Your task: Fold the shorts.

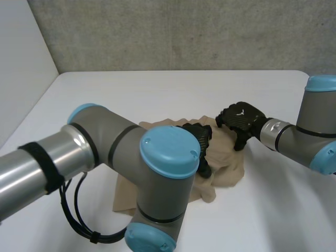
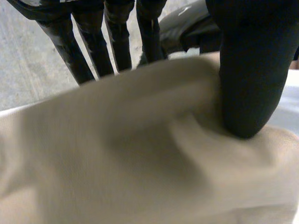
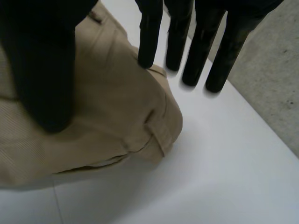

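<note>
Now | left arm point(image 1: 121, 142) partly covers shorts point(image 1: 227, 164) (bunched) | white table point(image 1: 157, 94) around

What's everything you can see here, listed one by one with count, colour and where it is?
shorts: one, beige, rumpled on the middle of the table, under both hands.
table: one, white, beneath everything.
wall: one, grey concrete, behind the table.
left arm: one, grey with light-blue caps, reaching over the shorts.
right arm: one, grey with light-blue caps, coming in from the side.
left hand: one, black, open at the shorts, thumb on the cloth.
right hand: one, black, fingers straight at the shorts' edge, thumb on the cloth.
</note>
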Motion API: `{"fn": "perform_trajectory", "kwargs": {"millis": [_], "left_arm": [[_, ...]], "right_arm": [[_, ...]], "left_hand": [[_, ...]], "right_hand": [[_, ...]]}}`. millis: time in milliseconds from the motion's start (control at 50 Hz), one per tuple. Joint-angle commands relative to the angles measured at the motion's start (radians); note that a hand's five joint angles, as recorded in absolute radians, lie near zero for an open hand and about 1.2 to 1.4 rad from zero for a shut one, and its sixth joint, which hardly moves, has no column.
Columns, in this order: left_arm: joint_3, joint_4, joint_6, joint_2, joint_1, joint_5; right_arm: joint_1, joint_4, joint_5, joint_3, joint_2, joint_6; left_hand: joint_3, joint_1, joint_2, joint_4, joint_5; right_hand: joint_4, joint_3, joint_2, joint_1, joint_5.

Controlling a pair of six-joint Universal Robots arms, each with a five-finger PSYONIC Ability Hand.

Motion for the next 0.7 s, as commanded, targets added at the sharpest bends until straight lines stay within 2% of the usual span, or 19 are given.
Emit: {"fn": "perform_trajectory", "kwargs": {"millis": [20, 40, 120, 180, 220, 260, 280, 300, 340, 380, 400, 420, 500, 600, 660, 680, 700], "left_arm": [[0.021, 0.023, 0.007, -0.025, 0.02, -0.046], [0.021, 0.023, 0.007, -0.025, 0.02, -0.046], [0.007, 0.094, 0.059, 0.015, 0.109, -0.063], [0.01, 0.144, 0.18, 0.088, 0.225, -0.058], [0.022, 0.23, 0.305, 0.134, 0.317, -0.054], [0.036, 0.319, 0.398, 0.168, 0.356, -0.04], [0.044, 0.369, 0.439, 0.186, 0.371, -0.028], [0.055, 0.475, 0.511, 0.225, 0.399, 0.009], [0.059, 0.57, 0.567, 0.257, 0.413, 0.058], [0.062, 0.609, 0.584, 0.268, 0.414, 0.086], [0.064, 0.69, 0.59, 0.294, 0.417, 0.156], [0.062, 0.701, 0.587, 0.308, 0.423, 0.193], [0.017, 0.663, 0.584, 0.341, 0.423, 0.206], [-0.191, 0.64, 0.576, 0.4, 0.423, 0.212], [-0.296, 0.634, 0.573, 0.426, 0.425, 0.209], [-0.297, 0.634, 0.573, 0.426, 0.425, 0.209], [-0.45, 0.628, 0.575, 0.471, 0.43, 0.209]], "right_arm": [[0.011, -0.007, 0.005, -0.03, 0.015, 0.012], [0.011, -0.007, 0.005, -0.031, 0.015, 0.012], [0.016, -0.09, 0.008, -0.067, -0.011, 0.048], [0.04, -0.161, 0.034, -0.115, -0.071, 0.103], [0.074, -0.225, 0.085, -0.174, -0.114, 0.182], [0.091, -0.269, 0.143, -0.224, -0.14, 0.245], [0.102, -0.312, 0.207, -0.271, -0.163, 0.303], [0.106, -0.329, 0.24, -0.296, -0.175, 0.33], [0.114, -0.363, 0.287, -0.337, -0.198, 0.379], [0.119, -0.383, 0.324, -0.371, -0.219, 0.413], [0.125, -0.389, 0.343, -0.397, -0.236, 0.431], [0.129, -0.389, 0.344, -0.409, -0.244, 0.436], [0.169, -0.346, 0.334, -0.413, -0.258, 0.436], [0.192, -0.273, 0.332, -0.37, -0.258, 0.431], [0.189, -0.19, 0.318, -0.218, -0.279, 0.402], [0.186, -0.175, 0.312, -0.105, -0.322, 0.361], [0.185, -0.172, 0.308, -0.066, -0.338, 0.342]], "left_hand": [[0.922, 0.92, 0.922, 0.928, 0.926], [0.924, 0.921, 0.923, 0.93, 0.927], [0.941, 0.938, 0.94, 0.947, 0.944], [0.941, 0.938, 0.94, 0.947, 0.944], [0.941, 0.938, 0.94, 0.947, 0.944], [0.941, 0.938, 0.94, 0.947, 0.944], [0.941, 0.938, 0.94, 0.947, 0.944], [0.941, 0.938, 0.94, 0.947, 0.944], [0.941, 0.938, 0.94, 0.947, 0.944], [0.941, 0.938, 0.94, 0.947, 0.944], [0.941, 0.938, 0.94, 0.947, 0.944], [0.941, 0.938, 0.94, 0.947, 0.944], [0.941, 0.938, 0.94, 0.947, 0.944], [0.941, 0.938, 0.94, 0.947, 0.944], [0.941, 0.938, 0.94, 0.947, 0.944], [0.941, 0.938, 0.94, 0.947, 0.944], [0.941, 0.938, 0.94, 0.947, 0.944]], "right_hand": [[0.856, 0.856, 0.863, 0.916, 0.874], [0.856, 0.856, 0.864, 0.916, 0.874], [0.856, 0.856, 0.864, 0.916, 0.874], [0.856, 0.856, 0.864, 0.916, 0.874], [0.856, 0.856, 0.864, 0.916, 0.874], [0.856, 0.856, 0.864, 0.916, 0.874], [0.856, 0.856, 0.864, 0.916, 0.874], [0.856, 0.856, 0.864, 0.916, 0.874], [0.856, 0.856, 0.864, 0.916, 0.874], [0.856, 0.856, 0.864, 0.916, 0.874], [0.856, 0.856, 0.864, 0.916, 0.874], [0.856, 0.856, 0.864, 0.916, 0.874], [0.856, 0.856, 0.864, 0.916, 0.874], [0.856, 0.856, 0.864, 0.916, 0.874], [0.856, 0.856, 0.864, 0.916, 0.874], [0.856, 0.856, 0.864, 0.916, 0.874], [0.856, 0.856, 0.864, 0.916, 0.874]]}}
